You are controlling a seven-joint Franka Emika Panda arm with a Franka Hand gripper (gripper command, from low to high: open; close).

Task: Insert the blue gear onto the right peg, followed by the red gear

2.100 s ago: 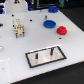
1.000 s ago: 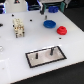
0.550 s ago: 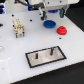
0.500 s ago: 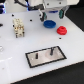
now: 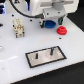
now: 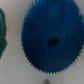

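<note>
The blue gear fills most of the wrist view, seen flat from above with its dark centre hole, and no finger touches it there. In the exterior view my gripper hangs low over the blue gear at the back of the table, and nearly the whole gear shows below the hand. The jaws are open. The red gear lies just to the exterior view's right of it. The right peg stands on the black-edged plate nearer the front.
A shorter pin stands on the same plate's left half. A pale block fixture sits at the exterior view's left. A dark green shape shows at the wrist view's edge beside the blue gear.
The arm has come in from the back and lowered over the blue gear, now covering only a little of its edge. The gears and the plate have not moved.
</note>
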